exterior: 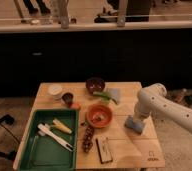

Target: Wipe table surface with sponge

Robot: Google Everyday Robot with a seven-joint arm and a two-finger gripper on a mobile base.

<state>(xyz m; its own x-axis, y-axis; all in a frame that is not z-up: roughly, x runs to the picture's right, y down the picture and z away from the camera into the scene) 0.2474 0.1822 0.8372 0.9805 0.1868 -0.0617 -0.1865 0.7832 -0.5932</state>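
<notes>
- We take the orange bowl as our landmark.
- To its left we see a green tray.
- Behind it sit a dark bowl and a grey cloth.
- Back-left stand a white cup and a dark cup.
- In front lies a dark block.

Tool at sponge on table surface, right of bowl, tray far left

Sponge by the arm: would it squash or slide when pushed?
Probably light and squashy: the sponge is a small block just below the gripper. Flat-sided, it should slide across the slatted table surface, not roll.
</notes>
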